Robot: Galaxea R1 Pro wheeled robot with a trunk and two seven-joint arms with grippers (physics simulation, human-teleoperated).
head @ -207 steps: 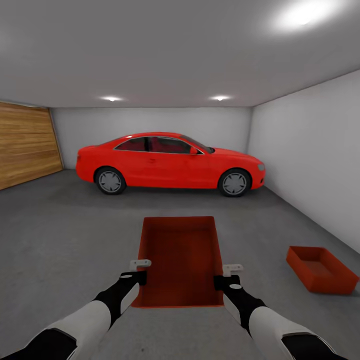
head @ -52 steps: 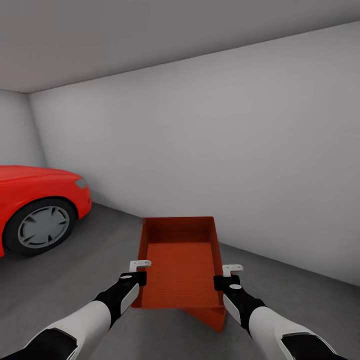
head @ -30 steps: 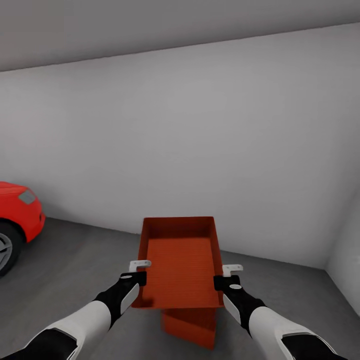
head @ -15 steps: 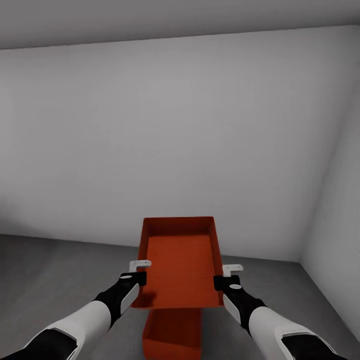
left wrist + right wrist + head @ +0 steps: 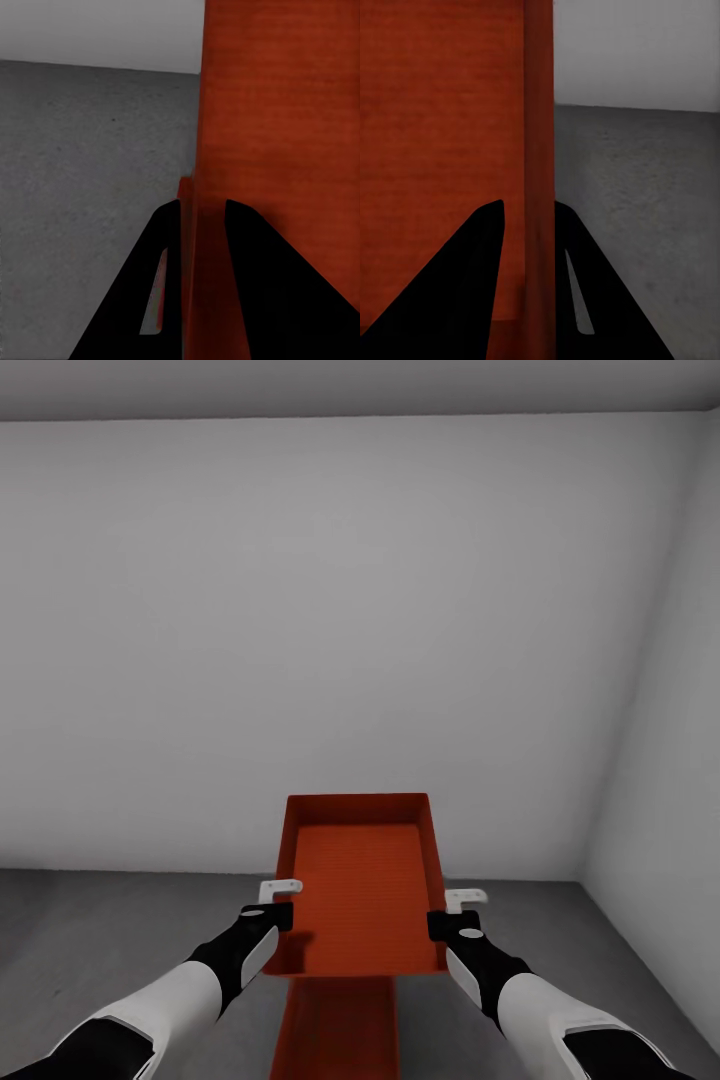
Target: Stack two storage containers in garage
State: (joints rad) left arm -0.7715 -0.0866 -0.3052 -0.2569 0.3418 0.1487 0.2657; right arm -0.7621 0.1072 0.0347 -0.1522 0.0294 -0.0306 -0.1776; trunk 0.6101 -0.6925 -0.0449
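Dark grey speckled floor [image 5: 100, 920] runs across the lower part of the head view, meeting a plain pale grey wall [image 5: 330, 620] that fills the upper and middle frame; a second wall [image 5: 665, 760] closes the right edge, forming a corner at lower right.

At lower left, the left gripper [image 5: 277, 905] clamps the left side wall of the held container [image 5: 362, 890]; in the left wrist view its fingers [image 5: 169, 247] straddle that thin wall, one inside and one outside. The bin sits centre frame, just above the middle of the bottom edge, level between both arms. It is orange-red, rectangular, open-topped, with thin plain walls and a faintly ribbed bottom.

Directly below it, at the bottom centre, the second container [image 5: 340, 1025] rests on the floor, partly hidden by the held one.

At lower right, the right gripper [image 5: 455, 910] pinches the opposite side wall, its fingers [image 5: 487, 247] either side of it
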